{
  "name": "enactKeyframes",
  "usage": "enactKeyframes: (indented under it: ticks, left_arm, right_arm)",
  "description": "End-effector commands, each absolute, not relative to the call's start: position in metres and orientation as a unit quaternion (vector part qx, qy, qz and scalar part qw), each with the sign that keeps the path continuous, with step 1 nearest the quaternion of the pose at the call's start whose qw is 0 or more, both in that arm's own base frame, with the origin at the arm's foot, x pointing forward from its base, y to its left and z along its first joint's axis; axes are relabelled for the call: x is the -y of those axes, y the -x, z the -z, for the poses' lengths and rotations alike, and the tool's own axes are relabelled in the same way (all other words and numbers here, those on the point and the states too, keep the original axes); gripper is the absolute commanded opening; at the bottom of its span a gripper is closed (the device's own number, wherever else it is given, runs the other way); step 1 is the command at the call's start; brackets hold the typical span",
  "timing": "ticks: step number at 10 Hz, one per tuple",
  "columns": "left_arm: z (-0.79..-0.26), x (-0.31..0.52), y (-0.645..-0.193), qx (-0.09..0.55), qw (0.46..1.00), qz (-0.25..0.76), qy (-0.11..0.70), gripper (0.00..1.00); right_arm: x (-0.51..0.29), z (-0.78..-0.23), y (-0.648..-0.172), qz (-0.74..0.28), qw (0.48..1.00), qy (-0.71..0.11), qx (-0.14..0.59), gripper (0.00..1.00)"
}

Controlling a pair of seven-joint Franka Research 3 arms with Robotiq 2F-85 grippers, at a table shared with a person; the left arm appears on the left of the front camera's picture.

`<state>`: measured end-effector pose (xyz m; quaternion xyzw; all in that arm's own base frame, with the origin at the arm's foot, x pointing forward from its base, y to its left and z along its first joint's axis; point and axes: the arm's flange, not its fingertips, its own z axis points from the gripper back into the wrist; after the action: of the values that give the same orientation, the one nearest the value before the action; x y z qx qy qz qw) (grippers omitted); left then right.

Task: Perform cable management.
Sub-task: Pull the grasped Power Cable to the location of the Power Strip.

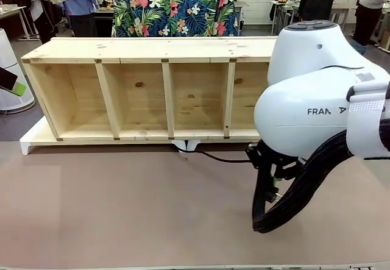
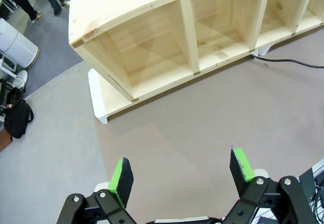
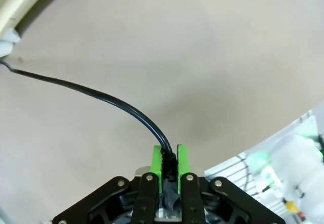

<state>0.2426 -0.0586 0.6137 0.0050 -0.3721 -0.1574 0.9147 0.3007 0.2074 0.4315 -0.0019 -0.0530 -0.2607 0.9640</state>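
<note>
Right tool pressed together, pinching the cable between its green pads, low over the bench, right of middle. Cable is a thin glossy black cord, held up off the bench at the pinch and hanging away to the front foot of the wooden shelf unit. It ends by a small white fitting there; plug end shows just below the right tool's pads. Judged light, limp, a bit slippery on that jacket. It'll bend and trail rather than push, so drag it, don't shove. Best hold looks like the cord itself, squeezed across, as here; a second hold farther along would help form a loop. Left tool spread wide, empty, hanging above bare bench, well apart from the cord. In the way: the shelf unit, four open bays, sits across the far side; the cord's far end may be caught or plugged in under it, can't tell. Right arm's own thick braided hose droops close beside the pinch, could snag. Person stands behind the shelf.
</note>
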Motion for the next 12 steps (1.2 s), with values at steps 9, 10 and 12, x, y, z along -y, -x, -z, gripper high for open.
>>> enactKeyframes:
  ticks: [9, 10, 12]
  left_arm:
    - [-0.614, 0.058, -0.244, 0.375, 0.914, 0.156, -0.004, 1.0]
    - [-0.614, 0.058, -0.244, 0.375, 0.914, 0.156, -0.004, 1.0]
    - [-0.614, 0.058, -0.244, 0.375, 0.914, 0.156, -0.004, 1.0]
  right_arm:
    - [-0.065, -0.37, -0.251, 0.248, 0.961, 0.1, 0.077, 0.15]
    - [-0.065, -0.369, -0.253, 0.266, 0.956, 0.09, 0.086, 0.15]
    - [-0.111, -0.439, -0.333, 0.255, 0.96, 0.096, 0.066, 0.15]
